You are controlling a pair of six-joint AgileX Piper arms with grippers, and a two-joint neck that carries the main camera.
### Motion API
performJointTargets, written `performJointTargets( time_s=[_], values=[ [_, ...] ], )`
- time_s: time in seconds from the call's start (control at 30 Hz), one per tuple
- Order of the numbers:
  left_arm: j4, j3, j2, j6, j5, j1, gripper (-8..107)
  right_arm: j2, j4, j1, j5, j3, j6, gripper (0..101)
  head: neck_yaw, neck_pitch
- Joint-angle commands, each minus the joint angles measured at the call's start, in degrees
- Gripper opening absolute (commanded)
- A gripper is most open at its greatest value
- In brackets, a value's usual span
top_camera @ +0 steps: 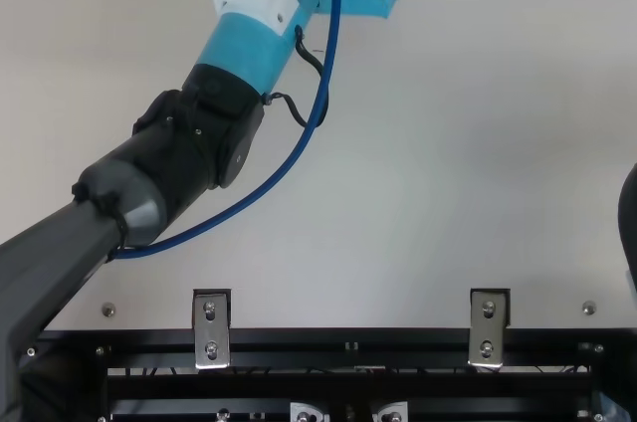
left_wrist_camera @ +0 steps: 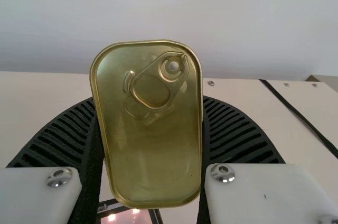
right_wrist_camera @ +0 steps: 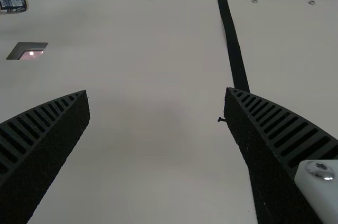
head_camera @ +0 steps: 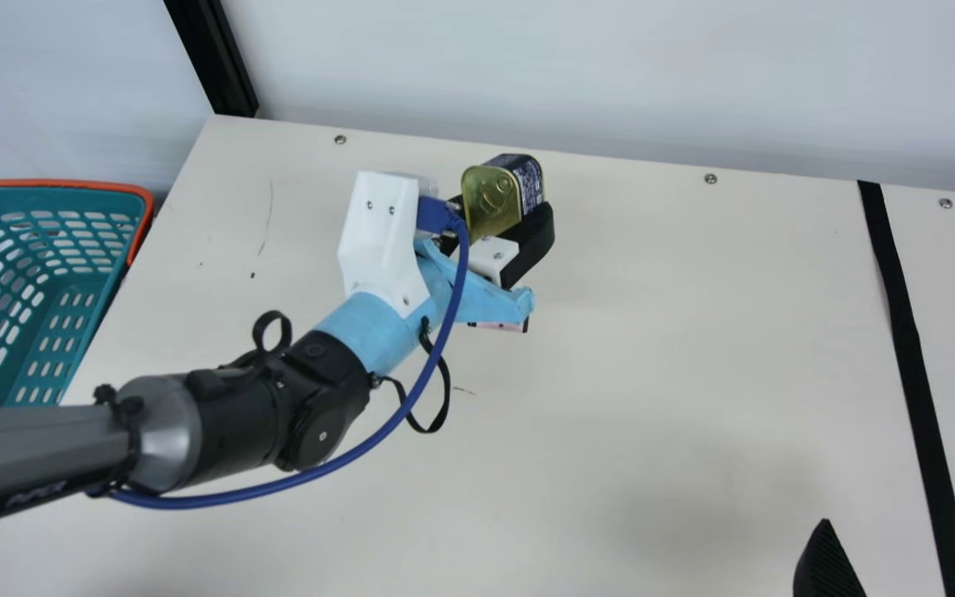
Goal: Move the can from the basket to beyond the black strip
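**Can [head_camera: 492, 195] was held short of black strip [head_camera: 903, 332]**

It was clenched by the left gripper [head_camera: 501, 207], outside the basket [head_camera: 46, 182]; its height could hardly be judged. The right gripper [right_wrist_camera: 157, 91] was spread open. Transfer was presumably in hand; a carry beyond the black strip was required next.

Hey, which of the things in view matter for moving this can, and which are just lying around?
Part of the job:
- can, held by the left gripper
- teal basket, named as its source
- black strip, the line to pass

Just there:
- small flat item, dark-edged and pinkish, on the table
- screws along the table's far edge
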Motion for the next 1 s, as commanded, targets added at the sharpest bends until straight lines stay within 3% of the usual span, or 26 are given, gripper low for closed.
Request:
performJointTargets(
  time_s=[0.0, 0.6, 0.97],
  values=[
    [0.1, -0.1, 0.2, 0.1, -0.2, 0.1, 10, 0.0, 0.0, 0.0, 0.0, 0.0, 0.0, 101, -0.3, -0.2],
    [0.8, -0.2, 2.6, 0.5, -1.8, 1.2, 10, 0.0, 0.0, 0.0, 0.0, 0.0, 0.0, 101, -0.3, -0.2],
    [7.0, 4.9, -6.0, -0.4, 1.3, 1.7, 10, 0.0, 0.0, 0.0, 0.0, 0.0, 0.0, 101, -0.3, -0.2]
  ],
)
